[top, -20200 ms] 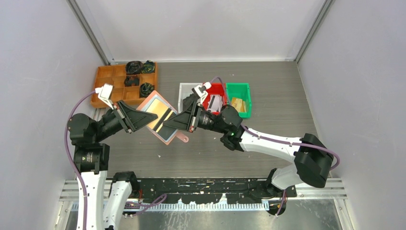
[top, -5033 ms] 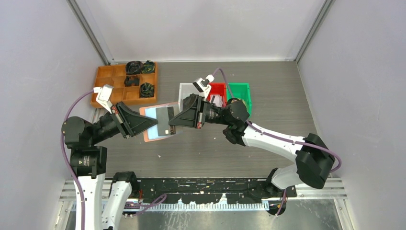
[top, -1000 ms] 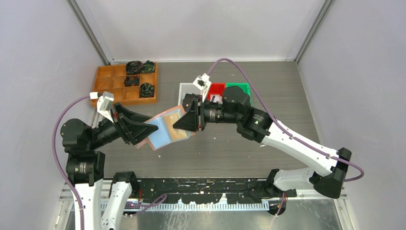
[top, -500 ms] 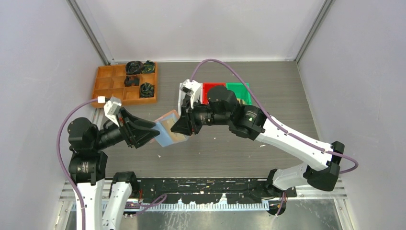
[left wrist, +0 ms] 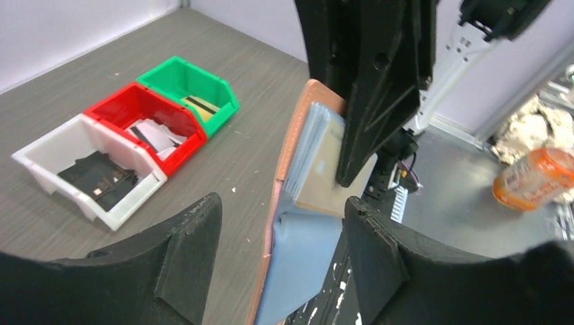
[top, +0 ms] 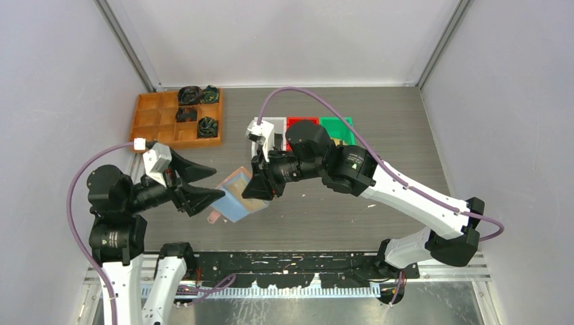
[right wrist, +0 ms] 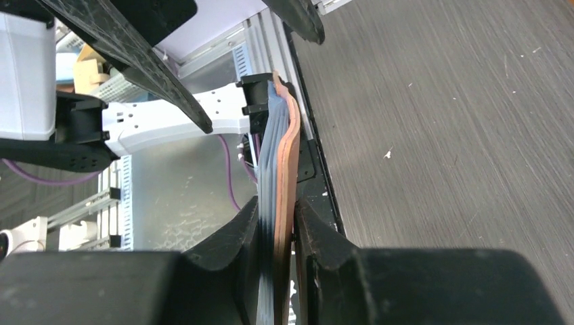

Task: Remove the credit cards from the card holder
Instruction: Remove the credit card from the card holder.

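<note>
Two tools at one card holder (top: pixel 233 202): right tool (right wrist: pixel 277 210) clamped on it, left tool (left wrist: pixel 282 203) spread around it.

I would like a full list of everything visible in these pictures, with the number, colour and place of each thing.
salmon card holder with blue sleeves: 1, in the air above the near table
compartment tray: 1, orange, far left
bundles: 4, dark, in the tray
white plastic bin: 1, left of the bin row, dark item inside
red plastic bin: 1, middle, white and black cards inside
green plastic bin: 1, right end, tan card inside
table: 1, grey wood grain
left gripper: black, open, fingers either side of the holder
right gripper: black, clamped on the holder
</note>
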Available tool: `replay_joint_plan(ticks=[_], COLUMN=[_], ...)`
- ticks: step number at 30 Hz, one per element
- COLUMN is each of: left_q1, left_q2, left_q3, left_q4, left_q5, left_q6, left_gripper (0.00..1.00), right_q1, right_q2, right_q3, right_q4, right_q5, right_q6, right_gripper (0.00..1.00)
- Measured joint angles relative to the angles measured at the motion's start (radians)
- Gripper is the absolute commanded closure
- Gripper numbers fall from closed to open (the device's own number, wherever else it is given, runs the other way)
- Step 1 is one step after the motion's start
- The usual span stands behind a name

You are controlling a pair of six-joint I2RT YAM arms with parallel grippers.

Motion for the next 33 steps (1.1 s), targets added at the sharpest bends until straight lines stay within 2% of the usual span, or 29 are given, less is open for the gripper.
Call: replay_joint_plan(ticks=[7,11,14,17,20,22,27,33], left_q1=[0.000,0.000,0.000,0.000,0.000,0.000,0.000,0.000], left_q2=[0.002,0.002,0.002,0.002,0.000,-0.008,-0.031,-0.027], left_q3=[-0.012,-0.037,-0.048,-0.066,-0.092,-0.113,-0.152,-0.150], left_q4=[-0.114,-0.153,-0.165,-0.166,-0.154,-0.130,-0.078,-0.021], left_q5=[0.108,0.105,0.101,0.093,0.068,0.042,-0.068,-0.066], left_q6=[0.104,0.103,0.091,0.053,0.003,-0.039,-0.123,-0.210], left_gripper=[0.41,0.48,0.61,0.76,0.92,0.98,1.00,1.00], right_q1=[0.008,0.009,0.010,0.013,0.018,0.018,0.019,0.019], right_q2=[0.004,0.004,0.004,0.005,0.007,0.007,0.001,-0.030], right_q3=[0.032,0.039,0.039,0.039,0.036,0.017,-0.044,-0.071], right_q4=[-0.031,-0.029,-0.027,-0.015,0.009,0.048,0.136,0.165], right_q5=[-0.030,-0.035,-0.031,-0.015,0.009,0.020,0.031,0.068], right_q6=[-0.031,-0.044,-0.048,-0.048,-0.044,-0.032,0.003,0.011], right_gripper=[0.89,0.90,0.89,0.81,0.66,0.59,0.59,0.59])
